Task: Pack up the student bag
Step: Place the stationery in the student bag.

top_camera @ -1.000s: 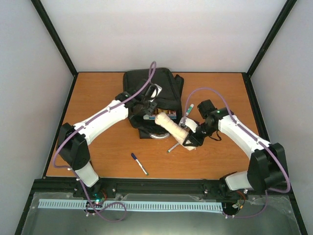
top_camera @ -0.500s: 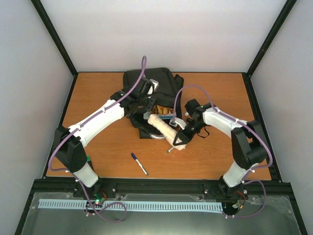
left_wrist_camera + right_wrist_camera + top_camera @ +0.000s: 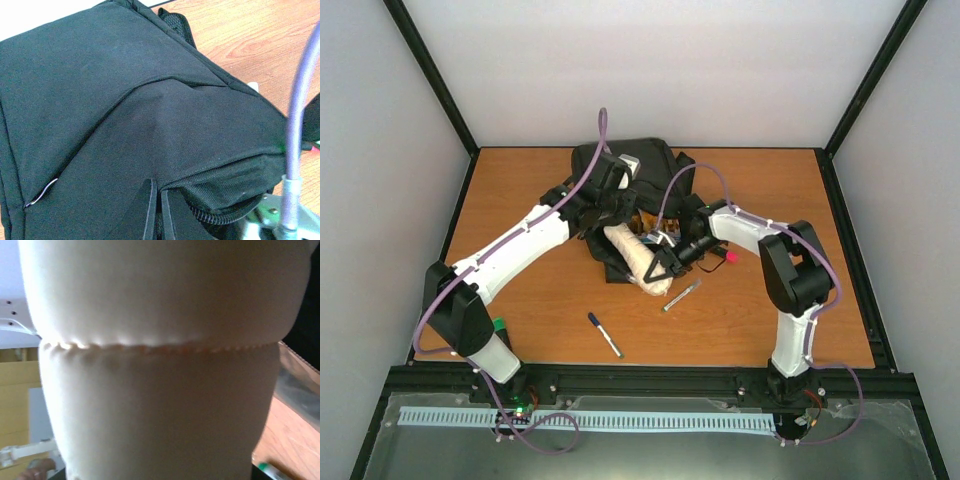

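Observation:
The student bag (image 3: 655, 172) is a black backpack lying at the back middle of the table. My left gripper (image 3: 617, 207) is shut on the fabric at the edge of its opening, where the zipper runs. In the left wrist view the two fingers (image 3: 150, 210) pinch a fold of the student bag (image 3: 125, 100). My right gripper (image 3: 666, 263) holds the near end of a beige oblong pouch (image 3: 632, 253). The pouch's far end points into the bag's mouth. The pouch (image 3: 160, 365) fills the right wrist view and hides the fingers.
A blue pen (image 3: 605, 335) lies on the wooden table (image 3: 520, 200) toward the front. A grey marker (image 3: 681, 295) lies just right of the pouch, and a small pink thing (image 3: 729, 257) sits under the right forearm. Black frame posts and white walls enclose the table.
My right arm has carried the pouch left and back, toward the bag's mouth. My left gripper has drawn the bag's edge slightly back and stays shut on it.

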Tool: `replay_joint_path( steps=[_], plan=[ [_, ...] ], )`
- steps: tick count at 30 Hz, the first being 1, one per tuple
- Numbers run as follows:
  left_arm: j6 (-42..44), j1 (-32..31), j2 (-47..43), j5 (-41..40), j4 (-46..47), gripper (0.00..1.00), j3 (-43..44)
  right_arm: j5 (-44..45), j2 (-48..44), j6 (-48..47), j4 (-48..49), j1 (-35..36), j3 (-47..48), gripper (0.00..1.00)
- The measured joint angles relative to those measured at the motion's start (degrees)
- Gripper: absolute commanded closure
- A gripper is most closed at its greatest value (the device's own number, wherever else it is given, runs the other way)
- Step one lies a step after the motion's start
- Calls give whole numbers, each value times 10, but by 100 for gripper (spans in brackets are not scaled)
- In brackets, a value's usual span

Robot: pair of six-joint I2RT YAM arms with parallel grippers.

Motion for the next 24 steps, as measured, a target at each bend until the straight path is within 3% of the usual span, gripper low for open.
replay_joint_path(
  steps=[7, 13, 17, 24],
  plan=[
    [-1, 1, -1, 0, 2, 99, -2, -83, 45, 73, 43, 14, 12, 58],
    [-2, 2, -2, 2, 14, 99, -10, -127, 56, 205, 158, 19, 3, 51],
    [-4, 5, -2, 1, 19, 99, -13, -126, 70, 294, 250, 21, 7, 47],
    [-11, 9, -20, -9, 35, 99, -35, -76, 107, 350, 304, 22, 78, 33]
  ],
)
